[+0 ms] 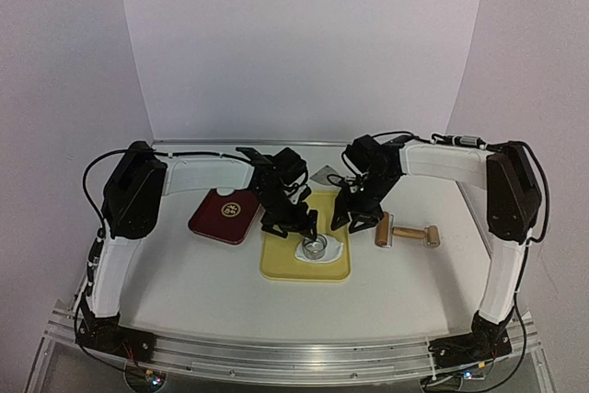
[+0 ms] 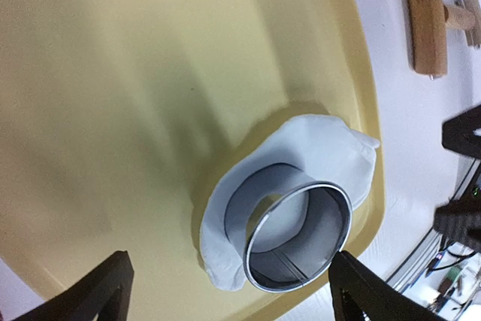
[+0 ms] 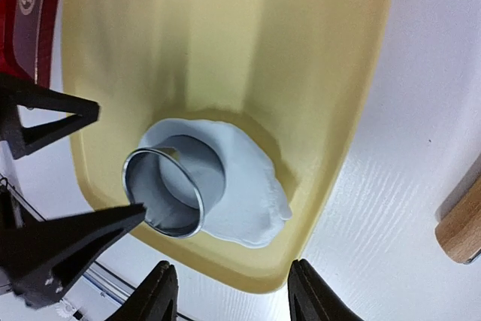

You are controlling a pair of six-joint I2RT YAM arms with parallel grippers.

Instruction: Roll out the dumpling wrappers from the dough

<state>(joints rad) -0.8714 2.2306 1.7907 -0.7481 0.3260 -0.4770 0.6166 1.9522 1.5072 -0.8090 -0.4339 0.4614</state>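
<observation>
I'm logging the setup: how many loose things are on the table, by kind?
Yellow board: 1
Dough sheet: 1
Ring cutter: 1
Rolling pin: 1
Red plate: 1
Grey flat piece, kind unclear: 1
Total: 6

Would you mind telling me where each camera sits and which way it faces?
Top external: above and behind the bases, facing down at the table; both arms, left gripper, right gripper.
Left wrist: on the left arm, facing down at the ring cutter on the dough; own fingertips.
Right wrist: same cutter from the right arm; own fingertips plus the left gripper's.
Shared: both wrists see cutter, dough, yellow tray.
</observation>
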